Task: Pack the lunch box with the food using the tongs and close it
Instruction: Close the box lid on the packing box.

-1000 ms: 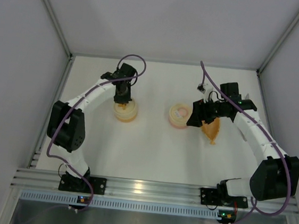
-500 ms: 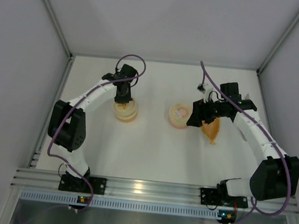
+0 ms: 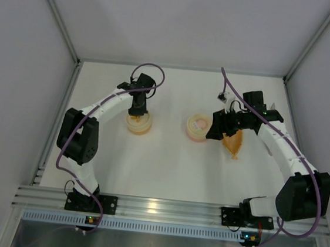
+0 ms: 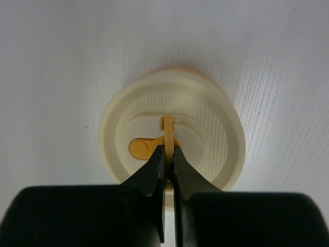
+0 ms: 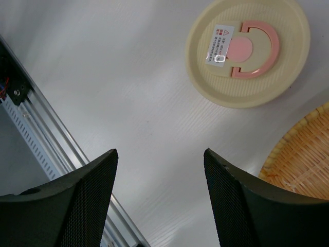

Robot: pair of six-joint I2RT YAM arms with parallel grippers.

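Observation:
A round cream lid [image 4: 211, 118] covers a cream container with an orange rim [image 3: 138, 124] at the left. My left gripper [image 4: 168, 150] [image 3: 138, 110] stands right over it, shut on the lid's upright orange handle [image 4: 168, 127]. To the right lies the lunch box [image 3: 196, 127], its cream lid with a pink handle and a label [image 5: 248, 50] facing up. My right gripper [image 5: 159, 154] [image 3: 216, 129] hovers open beside it, nothing between its fingers. The orange woven basket [image 3: 233, 144] [image 5: 303, 154] lies just right of the lunch box, under the right wrist. The tongs lie at the far right, partly hidden under the right arm.
White walls and metal posts enclose the table on three sides. An aluminium rail [image 3: 156, 208] [image 5: 31, 128] runs along the near edge, with both arm bases on it.
The left arm's wrist and elbow have shifted slightly to the right above the orange-rimmed container. The right arm has not moved.

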